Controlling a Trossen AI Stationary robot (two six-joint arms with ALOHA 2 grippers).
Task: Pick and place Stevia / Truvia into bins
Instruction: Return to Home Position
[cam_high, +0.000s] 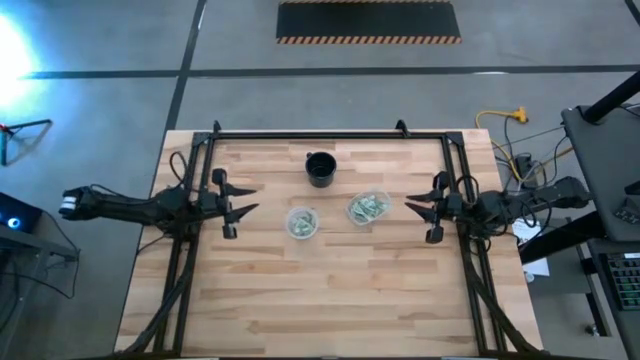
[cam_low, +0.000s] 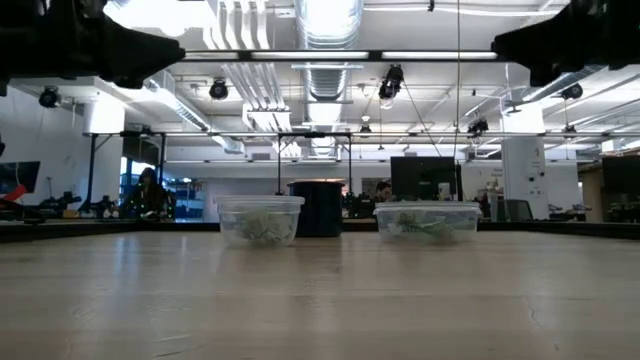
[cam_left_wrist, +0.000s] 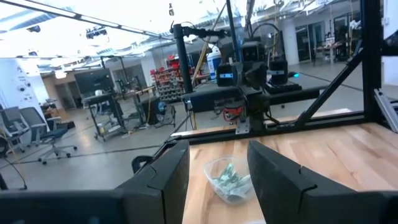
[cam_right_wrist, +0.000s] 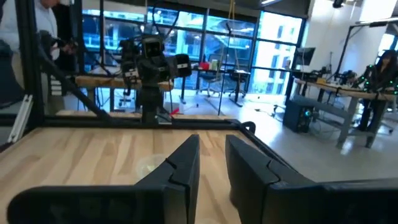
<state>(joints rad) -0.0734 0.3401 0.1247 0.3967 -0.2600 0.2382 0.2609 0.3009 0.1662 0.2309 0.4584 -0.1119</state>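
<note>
Two clear plastic cups stand on their bases on the wooden table: one cup (cam_high: 302, 222) (cam_low: 260, 220) left of centre, the other cup (cam_high: 368, 208) (cam_low: 427, 220) to its right. Green and white Stevia packets (cam_high: 303, 224) (cam_high: 369, 207) lie inside both. I see no loose packets on the table. My left gripper (cam_high: 246, 200) (cam_left_wrist: 217, 168) hovers open at the table's left side, pointing toward the cups; a cup with packets (cam_left_wrist: 229, 180) shows between its fingers, farther off. My right gripper (cam_high: 412, 204) (cam_right_wrist: 211, 163) hovers mostly shut at the right side, pointing left.
A black round cup (cam_high: 320, 168) (cam_low: 318, 208) stands behind the clear cups, toward the far edge. A black metal frame (cam_high: 330, 135) borders the table's far, left and right sides. Bare wood lies between the cups and the near edge.
</note>
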